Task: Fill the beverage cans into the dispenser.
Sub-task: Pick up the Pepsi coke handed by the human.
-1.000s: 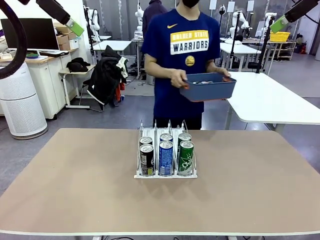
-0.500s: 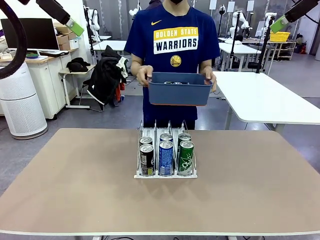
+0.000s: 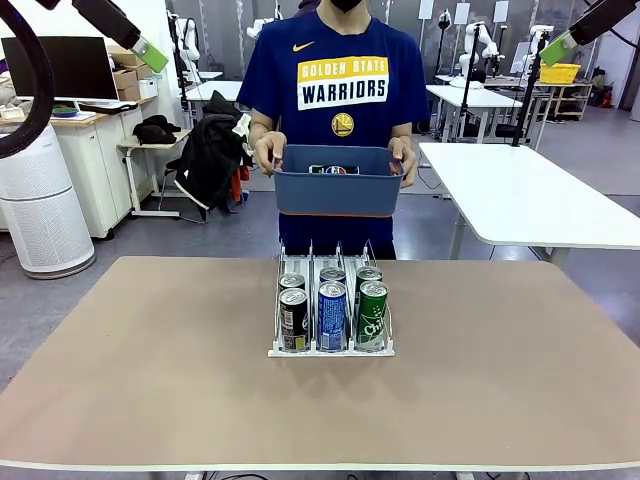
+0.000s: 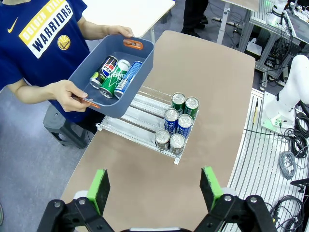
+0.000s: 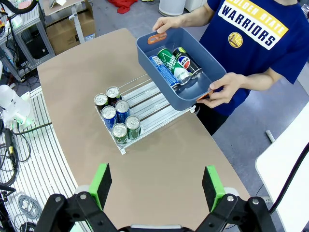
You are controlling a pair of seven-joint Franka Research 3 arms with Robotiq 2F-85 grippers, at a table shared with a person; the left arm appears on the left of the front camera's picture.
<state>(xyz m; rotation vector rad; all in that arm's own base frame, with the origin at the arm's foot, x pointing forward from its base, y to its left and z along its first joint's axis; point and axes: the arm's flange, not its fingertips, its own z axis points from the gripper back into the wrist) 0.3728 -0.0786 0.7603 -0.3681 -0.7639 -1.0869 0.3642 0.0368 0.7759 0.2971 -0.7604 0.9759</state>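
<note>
Centrally on the tan table stands the dispenser, its three lanes running from the robot's side toward the person. Six beverage cans stand upright in it, two per lane, crowded to the near end: a black can, a blue can and a green can in front, each with a second can touching behind it. The far stretch of the lanes is bare. At the far edge of the table the person holds a blue-grey bin in the air, one hand at each short end, the other hand opposite; the bin hangs above and just beyond the dispenser's far end, apart from it. Three more cans lie on their sides in the bin: one blue, one green, one dark. The left gripper hangs high above the table with its fingers spread wide and nothing between them; the dispenser lies well below and ahead of it, seen between the two green pads. The right gripper is likewise spread wide and empty, well apart from dispenser, cans and bin. From the front, one green pad shows at the upper left and another at the upper right, both far above the tabletop.
</note>
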